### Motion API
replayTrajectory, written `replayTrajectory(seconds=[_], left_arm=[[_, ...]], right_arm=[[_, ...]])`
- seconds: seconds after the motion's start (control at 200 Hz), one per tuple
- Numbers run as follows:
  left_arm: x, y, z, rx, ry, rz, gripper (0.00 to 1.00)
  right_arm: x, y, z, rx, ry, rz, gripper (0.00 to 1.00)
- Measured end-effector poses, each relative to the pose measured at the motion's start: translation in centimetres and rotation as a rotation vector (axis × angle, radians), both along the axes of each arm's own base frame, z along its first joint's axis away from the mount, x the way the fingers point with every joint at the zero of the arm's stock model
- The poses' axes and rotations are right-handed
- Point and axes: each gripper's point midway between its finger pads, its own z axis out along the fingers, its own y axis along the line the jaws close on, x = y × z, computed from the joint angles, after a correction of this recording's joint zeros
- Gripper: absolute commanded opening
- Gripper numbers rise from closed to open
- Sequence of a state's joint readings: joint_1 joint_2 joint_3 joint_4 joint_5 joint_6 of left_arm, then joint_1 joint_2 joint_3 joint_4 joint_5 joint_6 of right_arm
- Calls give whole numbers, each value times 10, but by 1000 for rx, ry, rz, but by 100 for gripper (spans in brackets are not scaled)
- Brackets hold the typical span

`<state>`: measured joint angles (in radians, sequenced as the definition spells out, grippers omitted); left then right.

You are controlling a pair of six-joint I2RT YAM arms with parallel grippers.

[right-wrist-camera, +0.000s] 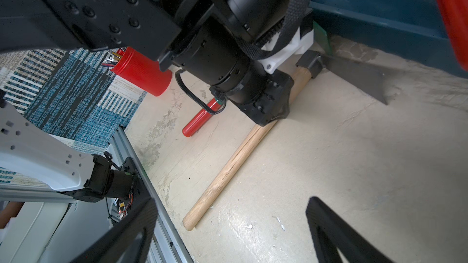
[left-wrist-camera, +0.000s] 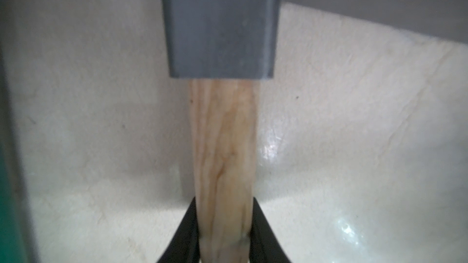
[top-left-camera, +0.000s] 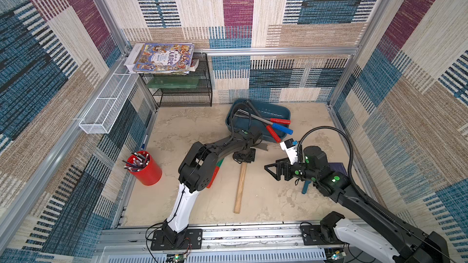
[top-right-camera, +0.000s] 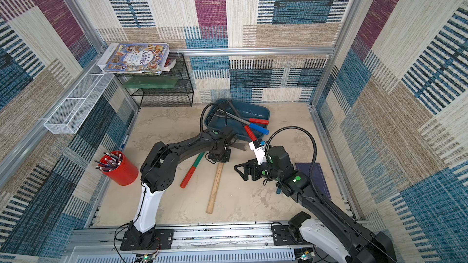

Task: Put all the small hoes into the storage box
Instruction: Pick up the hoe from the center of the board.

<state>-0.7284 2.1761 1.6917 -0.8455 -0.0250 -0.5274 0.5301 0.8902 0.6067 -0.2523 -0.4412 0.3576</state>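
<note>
Fingers (left-wrist-camera: 186, 234) of the left end effector (left-wrist-camera: 224, 226) pinch the hoe (left-wrist-camera: 224, 135) by its wooden handle, one black finger on each side, just below the grey metal head. From where I stand the hoe (top-left-camera: 240, 188) lies flat on the bench (top-left-camera: 273, 198) near its middle. The butt of the handle points toward the front edge, and the blade lies near the front wall of the box (top-left-camera: 286, 111). That teal box sits close to the far edge of the bench and holds long tools whose red and blue grips (top-left-camera: 282, 129) poke out over its rim.

A red-and-green stick (top-right-camera: 192, 170) lies beside the handle, under the left arm. The right end effector (right-wrist-camera: 231, 200) hangs above the bench on the hoe's other side with its fingers spread wide and nothing between them. A red pen cup (top-left-camera: 144, 168) stands by the left edge, and a black wire rack (top-left-camera: 182, 89) topped with books fills the far left corner.
</note>
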Motion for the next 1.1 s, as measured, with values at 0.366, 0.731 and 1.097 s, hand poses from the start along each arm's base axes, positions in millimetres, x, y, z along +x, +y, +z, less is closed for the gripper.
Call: replayTrajectory(seconds=[0.366,0.731,1.097], left_arm=[[-7,4,25,-40,-3,-5,0],[-16,-1,47,-124,-6,-15,0],[-11,-6,74,-258,-42,23,0]], right_arm=[[1,2,-11,-19,33,4,96],[1,3,-13,-25,36,4,96],[-1,2,-8,-22,31,5,96]])
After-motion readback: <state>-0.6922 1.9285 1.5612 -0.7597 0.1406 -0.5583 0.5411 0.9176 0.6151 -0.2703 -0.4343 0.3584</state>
